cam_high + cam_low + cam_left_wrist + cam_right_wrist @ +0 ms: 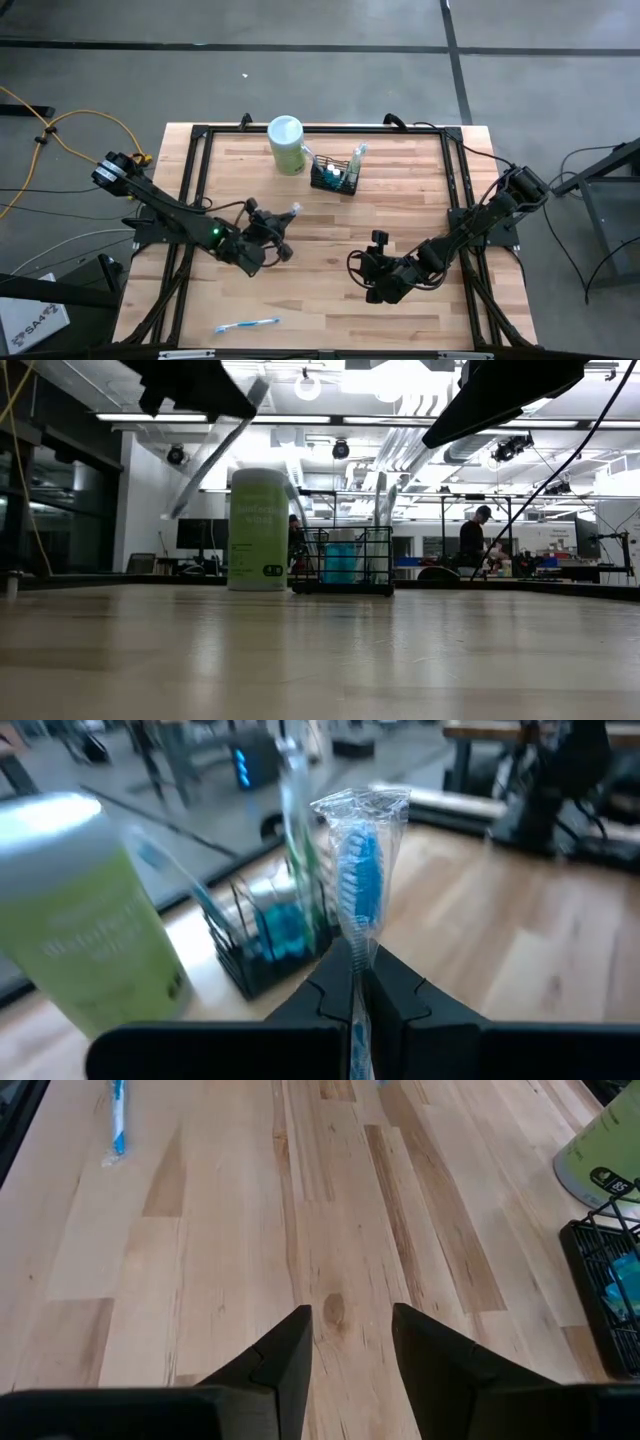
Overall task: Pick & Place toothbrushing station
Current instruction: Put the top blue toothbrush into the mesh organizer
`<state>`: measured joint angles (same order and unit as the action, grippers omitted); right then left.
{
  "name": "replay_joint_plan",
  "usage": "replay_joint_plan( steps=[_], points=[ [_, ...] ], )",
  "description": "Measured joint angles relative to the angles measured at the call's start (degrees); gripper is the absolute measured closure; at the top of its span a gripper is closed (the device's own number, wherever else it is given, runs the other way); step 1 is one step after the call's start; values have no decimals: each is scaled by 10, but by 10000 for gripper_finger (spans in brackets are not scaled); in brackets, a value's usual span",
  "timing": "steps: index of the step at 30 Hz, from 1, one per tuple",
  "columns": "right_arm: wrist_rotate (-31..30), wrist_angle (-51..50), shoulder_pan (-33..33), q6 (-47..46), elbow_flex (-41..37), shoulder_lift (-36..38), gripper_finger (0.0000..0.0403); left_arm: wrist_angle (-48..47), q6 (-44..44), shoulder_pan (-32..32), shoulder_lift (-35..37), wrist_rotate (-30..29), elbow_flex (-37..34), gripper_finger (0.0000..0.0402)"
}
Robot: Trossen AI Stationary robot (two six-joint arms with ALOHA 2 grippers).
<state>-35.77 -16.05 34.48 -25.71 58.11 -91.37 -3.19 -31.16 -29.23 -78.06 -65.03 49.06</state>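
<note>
We see the toothbrushing station [334,175] as a small black wire-mesh basket, rectangular and divided into compartments, standing upright on the wooden tabletop [400,210] near its far edge. Something blue sits low inside it, and 3 wrapped toothbrushes stand in it, their tops rising above the rim. In the low view the basket [345,560] shows thin dark wires we can see straight through, with the blue contents in the middle. Just beside it, on the left arm's side, stands a pale green canister [287,145] with a white lid; the 2 look very close, though we cannot tell whether they touch.

The left tool [283,226] is out over the middle of the tabletop, well short of the basket, and is closed on a toothbrush [360,870] with blue bristles sealed in a clear wrapper. In the left wrist view the brush points up between the 2 dark fingers [400,1000], with the basket [265,945] and the canister [85,920] beyond it.

The right tool [350,1345] hangs over bare wood on the right side of the tabletop, its fingers parted and gripping nothing.

Another wrapped toothbrush [246,324] with a blue handle lies flat near the front edge, well apart from the basket.
</note>
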Motion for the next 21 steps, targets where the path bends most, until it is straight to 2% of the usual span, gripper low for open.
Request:
replay_joint_plan(
  steps=[8,21],
  points=[
    [0,0,0,0,0,0,270,140,125,33,-18,-24,0,400],
    [0,1,0,0,0,0,270,514,376,125,-144,-11,1,400]
  ],
)
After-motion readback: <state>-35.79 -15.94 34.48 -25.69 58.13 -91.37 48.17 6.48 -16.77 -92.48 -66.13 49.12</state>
